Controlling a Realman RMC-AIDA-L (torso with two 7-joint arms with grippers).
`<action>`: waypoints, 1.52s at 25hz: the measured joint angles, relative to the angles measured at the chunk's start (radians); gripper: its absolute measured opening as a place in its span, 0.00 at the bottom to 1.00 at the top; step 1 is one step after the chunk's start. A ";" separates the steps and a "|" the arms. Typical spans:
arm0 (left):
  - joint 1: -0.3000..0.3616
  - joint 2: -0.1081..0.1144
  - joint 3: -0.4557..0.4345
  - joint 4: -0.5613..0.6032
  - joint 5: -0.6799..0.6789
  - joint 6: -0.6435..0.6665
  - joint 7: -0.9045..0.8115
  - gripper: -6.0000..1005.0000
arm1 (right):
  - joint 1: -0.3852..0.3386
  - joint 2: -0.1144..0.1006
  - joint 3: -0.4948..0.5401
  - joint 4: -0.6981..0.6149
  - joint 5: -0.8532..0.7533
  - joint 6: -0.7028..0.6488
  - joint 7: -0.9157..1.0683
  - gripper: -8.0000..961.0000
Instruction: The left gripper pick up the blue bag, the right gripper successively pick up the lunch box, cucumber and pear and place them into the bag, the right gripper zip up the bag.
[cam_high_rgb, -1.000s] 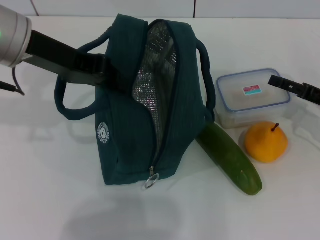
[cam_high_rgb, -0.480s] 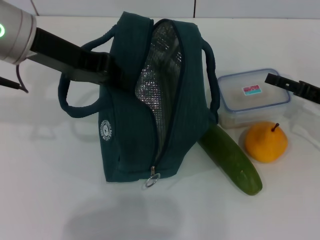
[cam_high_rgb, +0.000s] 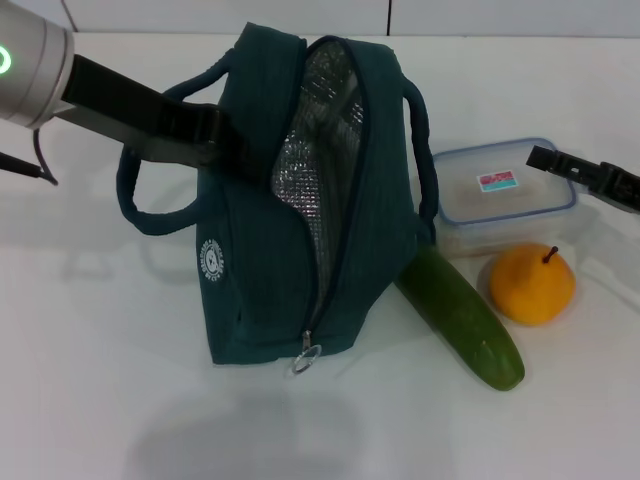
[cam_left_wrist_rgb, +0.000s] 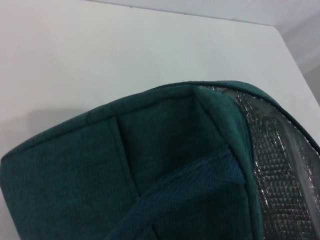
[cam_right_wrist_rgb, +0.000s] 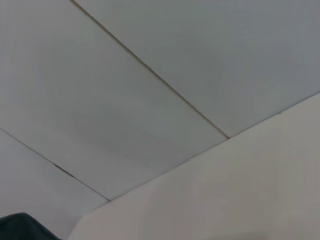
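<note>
The left end effector (cam_high_rgb: 215, 140) gripped the blue bag (cam_high_rgb: 300, 210) by its side, near the middle of the desk (cam_high_rgb: 100, 400), so its mouth stayed wide. The right end effector (cam_high_rgb: 545, 158) hung over the lunch box (cam_high_rgb: 505, 195) toward the desk's right edge; I couldn't tell if it was open. Cucumber (cam_high_rgb: 460, 315) and pear (cam_high_rgb: 532, 284) lay beside the bag, leaving room above.

White table (cam_high_rgb: 100, 400) fills nearly the whole head view; surface matte, soft grey shadows in the lower centre. Along the top edge of the frame, a pale panelled wall (cam_high_rgb: 200, 14) with thin vertical seams. Right wrist view: same pale wall panels (cam_right_wrist_rgb: 150, 50), crossed by thin diagonal seams. Lighting even, diffuse.
</note>
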 joint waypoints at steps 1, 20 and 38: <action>0.001 0.000 0.000 0.000 -0.001 0.000 0.000 0.06 | -0.002 -0.001 0.001 0.000 0.002 -0.008 0.004 0.85; -0.011 -0.004 0.002 -0.015 -0.004 0.000 0.005 0.06 | -0.009 -0.008 0.013 -0.001 0.014 -0.090 0.161 0.84; -0.019 -0.010 0.002 -0.016 -0.005 -0.001 0.024 0.06 | -0.007 -0.013 0.005 0.000 0.012 -0.127 0.234 0.79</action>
